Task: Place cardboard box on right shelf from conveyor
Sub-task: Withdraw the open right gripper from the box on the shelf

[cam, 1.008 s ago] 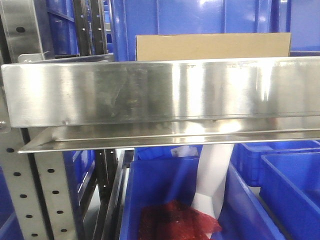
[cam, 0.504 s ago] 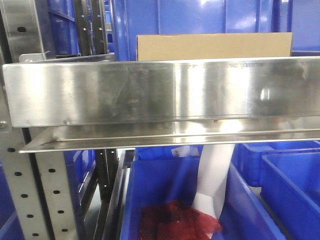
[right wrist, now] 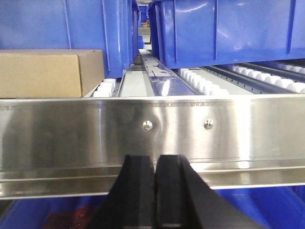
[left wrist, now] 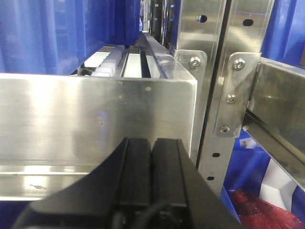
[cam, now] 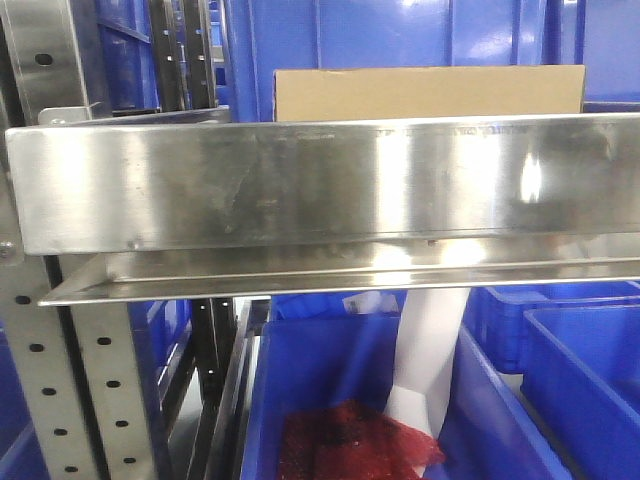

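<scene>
One matte tan box (cam: 428, 93) is seen behind the brushed-steel shelf (cam: 320, 185) lip. Left gripper (left wrist: 151, 157) and right gripper (right wrist: 155, 176) fingers are pressed together, empty.

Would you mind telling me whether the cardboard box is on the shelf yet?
Yes: the cardboard box sits on rollers behind the shelf lip, untouched.

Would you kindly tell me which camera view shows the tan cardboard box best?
The front-facing view: the flat tan cardboard box spans its full width above the steel shelf lip. The right wrist view shows one corner; the left wrist view, a thin sliver.
</scene>
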Controlling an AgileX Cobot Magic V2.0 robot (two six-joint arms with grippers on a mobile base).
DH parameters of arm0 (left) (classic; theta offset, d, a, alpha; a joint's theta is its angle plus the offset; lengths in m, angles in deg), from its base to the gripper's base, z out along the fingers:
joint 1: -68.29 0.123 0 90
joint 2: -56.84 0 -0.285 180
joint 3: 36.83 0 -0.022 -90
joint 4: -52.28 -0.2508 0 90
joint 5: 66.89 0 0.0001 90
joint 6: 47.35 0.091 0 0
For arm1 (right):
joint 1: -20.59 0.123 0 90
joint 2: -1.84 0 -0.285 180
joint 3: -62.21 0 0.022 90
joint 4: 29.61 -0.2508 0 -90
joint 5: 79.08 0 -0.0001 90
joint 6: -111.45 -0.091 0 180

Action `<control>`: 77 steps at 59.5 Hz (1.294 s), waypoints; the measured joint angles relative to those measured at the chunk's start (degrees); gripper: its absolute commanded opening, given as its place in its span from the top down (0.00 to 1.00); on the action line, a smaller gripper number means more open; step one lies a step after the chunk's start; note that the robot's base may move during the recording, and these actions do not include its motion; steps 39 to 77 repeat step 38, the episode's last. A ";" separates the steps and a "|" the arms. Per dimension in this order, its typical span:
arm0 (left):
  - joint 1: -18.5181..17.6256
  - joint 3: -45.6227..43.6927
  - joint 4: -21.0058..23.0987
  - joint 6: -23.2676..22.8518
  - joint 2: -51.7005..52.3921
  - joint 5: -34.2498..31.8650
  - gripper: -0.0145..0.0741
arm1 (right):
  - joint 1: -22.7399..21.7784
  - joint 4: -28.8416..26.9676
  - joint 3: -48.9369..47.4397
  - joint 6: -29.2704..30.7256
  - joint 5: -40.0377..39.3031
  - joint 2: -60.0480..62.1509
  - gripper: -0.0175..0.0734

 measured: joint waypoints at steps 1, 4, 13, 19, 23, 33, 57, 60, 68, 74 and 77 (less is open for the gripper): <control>0.00 0.00 0.00 0.00 0.00 0.00 0.97 | 0.00 0.00 0.00 0.00 0.00 0.00 0.74; 0.00 0.00 0.00 0.00 0.00 0.00 0.97 | 0.00 0.00 0.00 0.00 0.00 0.00 0.74; 0.00 0.00 0.00 0.00 0.00 0.00 0.97 | 0.00 0.00 0.00 0.00 0.00 0.00 0.74; 0.00 0.00 0.00 0.00 0.00 0.00 0.97 | 0.00 -0.08 0.00 0.00 0.00 0.00 0.74; 0.00 0.00 0.00 0.00 0.00 0.00 0.97 | 0.00 -0.08 0.00 0.00 0.00 0.00 0.74; 0.00 0.00 0.00 0.00 0.00 0.00 0.97 | 0.00 -0.08 0.00 0.00 0.00 0.00 0.74; 0.00 0.00 0.00 0.00 0.00 0.00 0.97 | 0.00 -0.08 0.00 0.00 0.00 0.00 0.74; 0.00 0.00 0.00 0.00 0.00 0.00 0.97 | 0.00 -0.08 0.00 0.00 0.00 0.00 0.74; 0.00 0.00 0.00 0.00 0.00 0.00 0.97 | 0.00 -0.08 0.00 0.00 0.00 0.00 0.74; 0.00 0.00 0.00 0.00 0.00 0.00 0.97 | 0.00 -0.08 0.00 0.00 0.00 0.00 0.74; 0.00 0.00 0.00 0.00 0.00 0.00 0.97 | 0.00 -0.08 0.00 0.00 0.00 0.00 0.74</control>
